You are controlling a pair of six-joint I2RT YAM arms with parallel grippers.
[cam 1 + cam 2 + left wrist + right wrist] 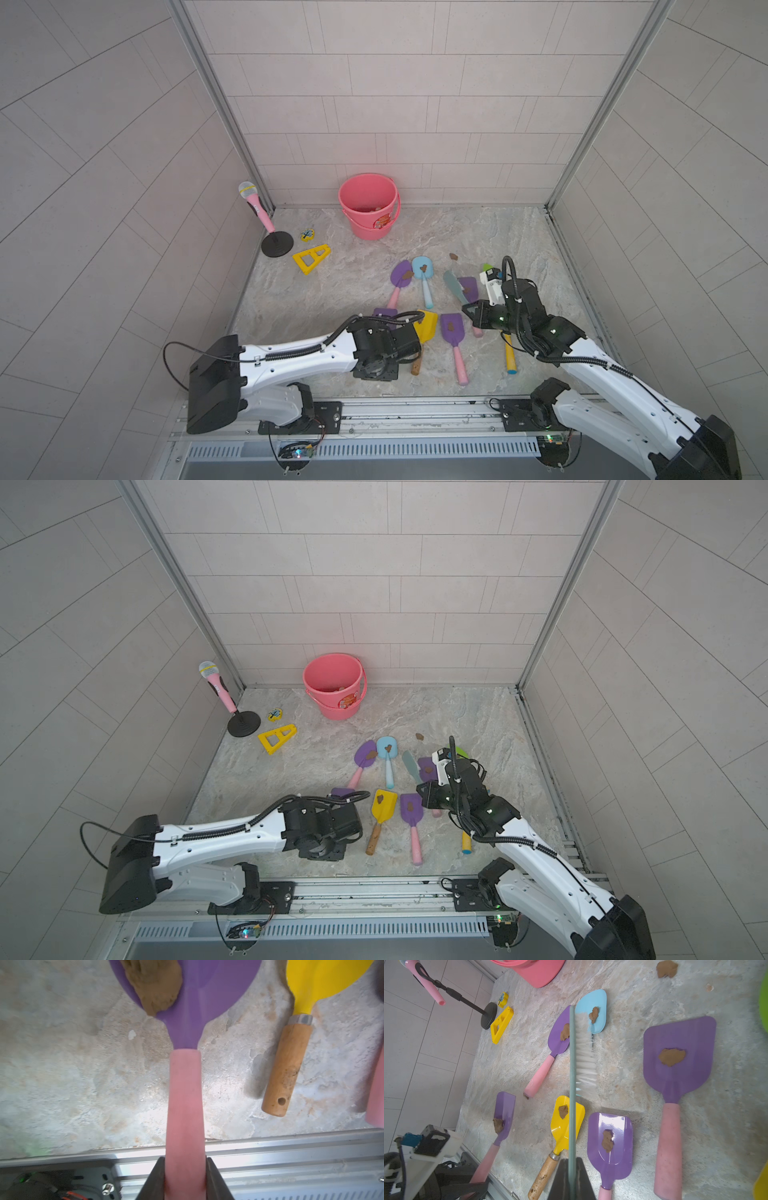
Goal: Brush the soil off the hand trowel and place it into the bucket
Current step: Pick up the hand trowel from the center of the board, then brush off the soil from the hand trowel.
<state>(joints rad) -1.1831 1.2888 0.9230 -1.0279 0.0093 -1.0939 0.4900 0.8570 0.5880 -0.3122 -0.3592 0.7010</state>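
While the left gripper (185,1169) pinches the purple trowel (185,1076) by its pink handle, we note soil (154,985) on the blade beyond. The right gripper (572,1164) clamps the brush (584,1053).

Bright, even light, soft shadows; glare on the rail (270,1158); wrist views mostly clear.

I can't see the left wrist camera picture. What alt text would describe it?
The left pincer grips the pink handle of a purple trowel carrying a brown soil lump. A yellow trowel with a wooden handle lies beside it on the marbled table.
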